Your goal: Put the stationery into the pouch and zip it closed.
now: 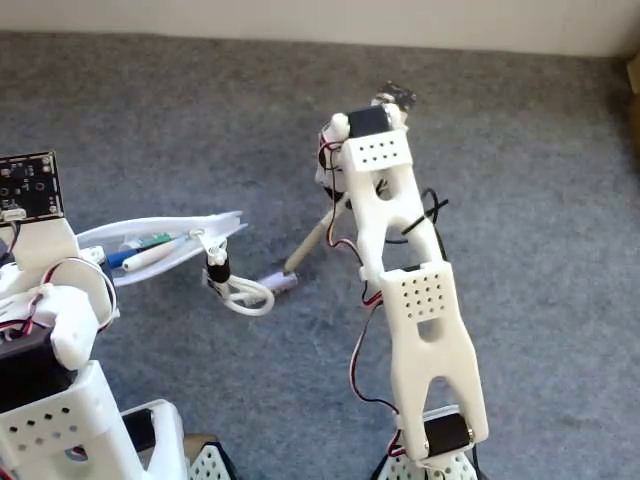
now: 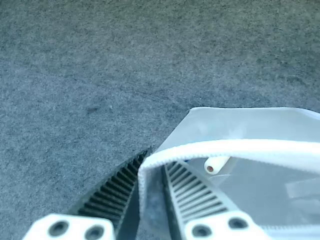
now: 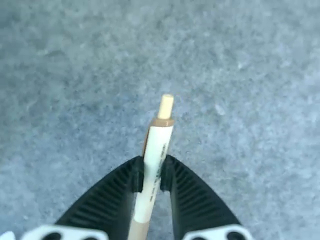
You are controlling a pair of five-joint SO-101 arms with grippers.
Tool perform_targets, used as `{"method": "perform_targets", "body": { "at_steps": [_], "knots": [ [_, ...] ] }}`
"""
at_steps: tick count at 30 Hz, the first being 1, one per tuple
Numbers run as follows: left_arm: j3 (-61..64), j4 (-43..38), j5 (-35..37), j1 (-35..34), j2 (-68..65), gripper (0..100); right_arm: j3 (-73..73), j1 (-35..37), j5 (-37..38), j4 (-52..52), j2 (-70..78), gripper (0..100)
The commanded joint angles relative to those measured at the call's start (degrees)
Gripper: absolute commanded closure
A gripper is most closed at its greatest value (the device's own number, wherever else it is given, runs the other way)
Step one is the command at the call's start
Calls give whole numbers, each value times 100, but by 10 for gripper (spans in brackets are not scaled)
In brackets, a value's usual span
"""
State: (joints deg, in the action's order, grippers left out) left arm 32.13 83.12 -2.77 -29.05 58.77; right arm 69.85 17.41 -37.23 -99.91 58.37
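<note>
Right hand (image 3: 152, 167) clamped on the pen (image 3: 160, 135), near the pouch (image 1: 170, 225), whose rim my left hand (image 2: 155, 162) pinches — mid-loading, I judge; next, the pen's tip must meet that open mouth.

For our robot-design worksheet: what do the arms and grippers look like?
The left arm and right arm are white plastic, with grids of small holes and black motors. Red and black cables run along the right arm. The left gripper and right gripper have black ribbed fingers on white bases.
</note>
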Motion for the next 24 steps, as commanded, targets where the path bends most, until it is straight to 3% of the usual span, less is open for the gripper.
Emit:
{"method": "perform_targets", "body": {
  "at_steps": [1, 6, 16, 24],
  "knots": [
    [22, -97, 53, -57, 13, 989, 382, -22, 343, -127, -312, 991],
    [22, -97, 53, -57, 13, 989, 251, 31, 677, -136, -831, 994],
    [22, -97, 53, -57, 13, 989, -2378, 321, 791, -110, -3090, 994],
    [22, -97, 53, -57, 13, 989, -3556, 347, 1547, -92, -4752, 994]
  ]
}}
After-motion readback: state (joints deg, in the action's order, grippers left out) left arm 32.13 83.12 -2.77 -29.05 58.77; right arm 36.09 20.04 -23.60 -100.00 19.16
